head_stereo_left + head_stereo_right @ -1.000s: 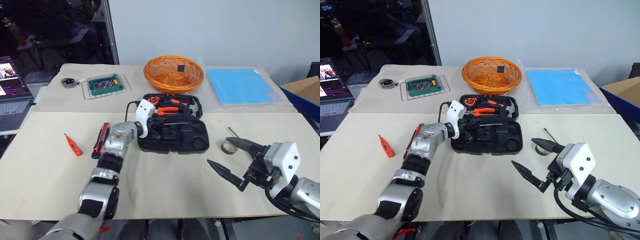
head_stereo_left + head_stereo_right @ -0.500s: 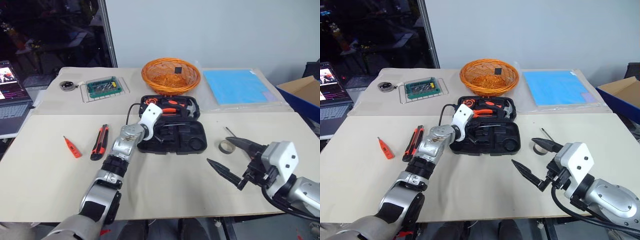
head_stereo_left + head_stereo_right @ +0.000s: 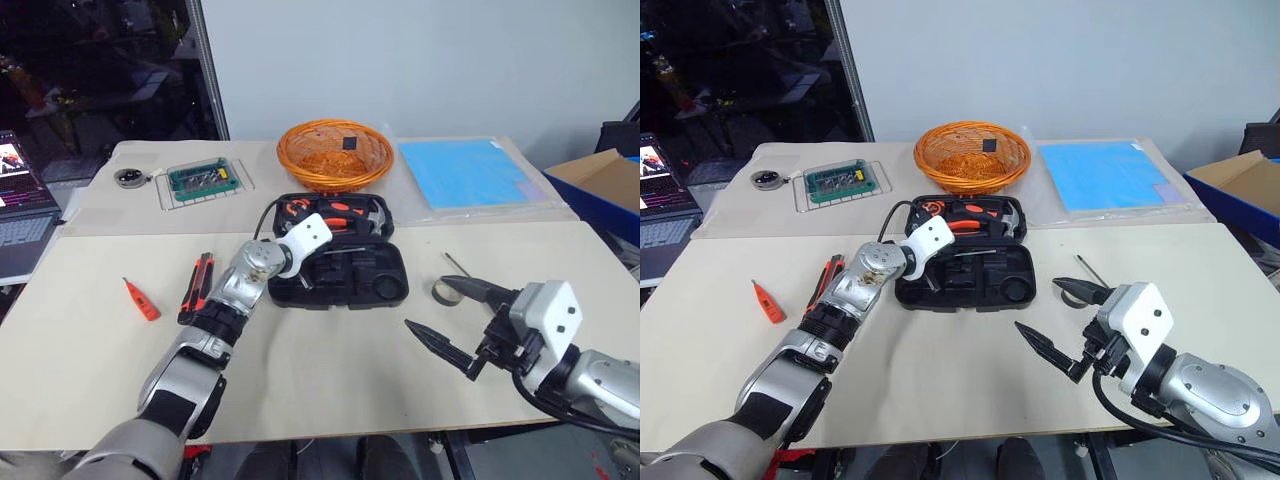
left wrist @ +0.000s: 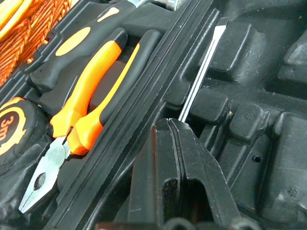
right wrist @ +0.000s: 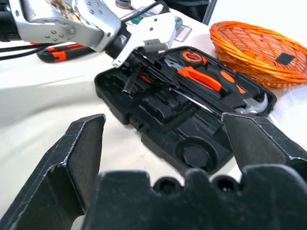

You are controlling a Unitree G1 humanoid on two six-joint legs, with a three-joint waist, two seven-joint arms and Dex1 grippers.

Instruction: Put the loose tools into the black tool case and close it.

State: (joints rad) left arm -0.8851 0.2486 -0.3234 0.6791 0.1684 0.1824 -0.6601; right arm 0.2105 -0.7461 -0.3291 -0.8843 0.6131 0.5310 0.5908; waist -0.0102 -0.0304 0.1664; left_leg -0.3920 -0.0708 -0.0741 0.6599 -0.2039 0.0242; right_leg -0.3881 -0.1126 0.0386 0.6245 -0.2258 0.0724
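The left gripper (image 4: 180, 143) is shut and empty, just over a long flat-blade screwdriver (image 4: 204, 64) lying in the open black tool case (image 3: 385, 285), just beside the orange pliers (image 4: 93, 91). The right gripper (image 3: 450, 325) hangs wide open and empty, well apart from the case.

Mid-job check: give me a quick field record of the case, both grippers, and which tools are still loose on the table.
case: black tool case open; pliers, tape measure inside
left gripper: shut, empty, over long screwdriver in case
right gripper: open, empty, above table
loose: utility knife, small red screwdriver
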